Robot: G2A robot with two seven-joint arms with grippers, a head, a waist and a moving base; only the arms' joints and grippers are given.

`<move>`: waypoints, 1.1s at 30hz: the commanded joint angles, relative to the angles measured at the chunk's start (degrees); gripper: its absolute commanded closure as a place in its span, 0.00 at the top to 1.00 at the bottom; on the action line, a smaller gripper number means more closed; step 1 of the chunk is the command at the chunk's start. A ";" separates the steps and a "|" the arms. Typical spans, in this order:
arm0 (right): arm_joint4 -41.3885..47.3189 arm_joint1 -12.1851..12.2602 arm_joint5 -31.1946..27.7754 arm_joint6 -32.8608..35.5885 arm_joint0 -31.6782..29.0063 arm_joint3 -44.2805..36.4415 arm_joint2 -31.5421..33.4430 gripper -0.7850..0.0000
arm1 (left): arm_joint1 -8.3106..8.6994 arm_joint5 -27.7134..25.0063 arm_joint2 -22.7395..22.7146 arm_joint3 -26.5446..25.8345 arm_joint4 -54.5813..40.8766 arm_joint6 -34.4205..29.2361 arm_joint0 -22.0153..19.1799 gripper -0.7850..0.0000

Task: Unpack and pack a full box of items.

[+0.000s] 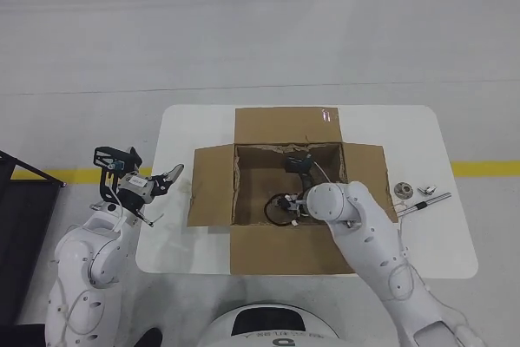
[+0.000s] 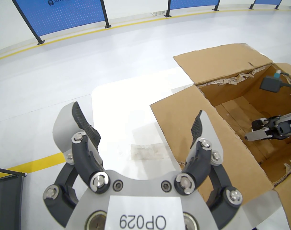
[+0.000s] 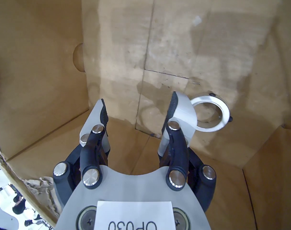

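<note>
An open cardboard box (image 1: 211, 185) sits in the middle of the white table (image 1: 190, 121). My right gripper (image 3: 138, 110) is down inside the box, open, with nothing between its fingers; it also shows in the left wrist view (image 2: 258, 130). A silver metal ring (image 3: 211, 113) lies on the box floor (image 3: 174, 39), just beside one of the right fingertips (image 3: 175, 104). My left gripper (image 2: 138, 118) hangs open and empty over the table's left edge, outside the box (image 2: 214, 130). In the top view it (image 1: 174, 176) is left of the box's left flap.
A dark flat device with a cable (image 2: 271, 84) is mounted on my right wrist. On the table right of the box lie two small metal parts (image 1: 404, 188) and a metal rod (image 1: 426, 203). A black rack (image 1: 8, 208) stands left of the table.
</note>
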 commanded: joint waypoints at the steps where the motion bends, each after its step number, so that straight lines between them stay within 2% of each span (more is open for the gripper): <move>1: -1.14 0.28 1.68 0.17 -1.33 -1.15 0.91 0.70 | 0.00 0.00 0.00 0.00 0.00 0.00 0.00 1.00; 4: -2.18 0.69 3.14 0.79 -3.03 -2.79 2.22 0.72 | 0.00 0.00 0.00 0.00 0.00 0.00 0.00 1.00; 9: -3.59 1.34 3.42 1.32 -5.41 -5.69 4.09 0.71 | 0.00 0.00 0.00 0.00 0.00 0.00 0.00 1.00; 14: -9.33 1.52 9.43 2.59 -6.07 -7.63 3.53 0.50 | 0.00 0.00 0.00 0.00 0.00 0.00 0.00 1.00; 17: -11.08 1.16 11.00 2.40 -4.23 -4.32 2.49 0.43 | 0.00 0.00 0.00 0.00 0.00 0.00 0.00 1.00; 27: -10.22 -1.20 11.43 1.98 4.14 9.65 -1.36 0.39 | 0.00 0.00 0.00 0.00 0.00 0.00 0.00 1.00; 31: -10.10 -2.03 11.77 1.63 5.46 12.32 -2.16 0.34 | 0.00 0.00 0.00 0.00 0.00 0.00 0.00 1.00; 33: -10.22 -2.28 11.83 1.57 5.18 12.01 -2.30 0.35 | 0.00 0.00 0.00 0.00 0.00 0.00 0.00 1.00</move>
